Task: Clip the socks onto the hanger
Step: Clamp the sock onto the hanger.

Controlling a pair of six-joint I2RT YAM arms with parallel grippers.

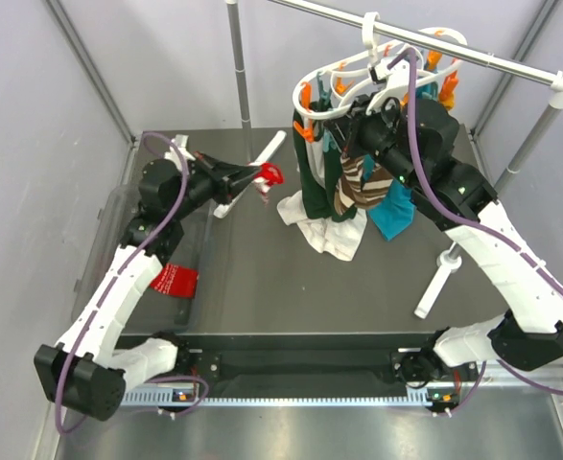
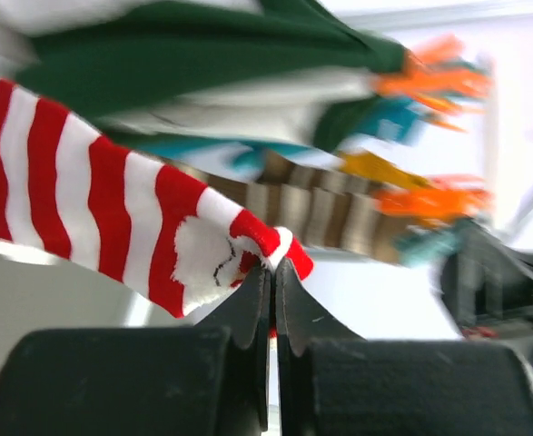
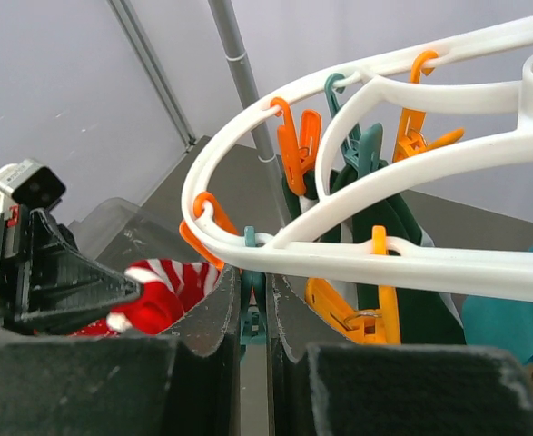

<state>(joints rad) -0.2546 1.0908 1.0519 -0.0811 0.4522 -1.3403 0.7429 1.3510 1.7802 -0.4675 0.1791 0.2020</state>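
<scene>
While left fingers [image 2: 248, 313] pinch a striped sock [image 2: 112, 209] (soft), right fingers [image 3: 216, 318] clench a clip [image 3: 252, 323].

We find no legible writing anywhere; a red piece [image 1: 174, 280] in the clear bin bears pale marks too small to read.

Centre-left of the frame, we see the left tool [image 1: 258, 178] pinching a red-and-white sock [image 1: 272, 174] above the table [image 1: 262, 287]. Upper centre, the white hanger [image 1: 382, 72] hangs from a grey rail [image 1: 492, 59]. A green sock [image 1: 315, 187], a brown-striped sock [image 1: 358, 187] and a teal sock [image 1: 393, 216] dangle from it. The right tool [image 1: 358, 119] sits just beneath its ring.
</scene>
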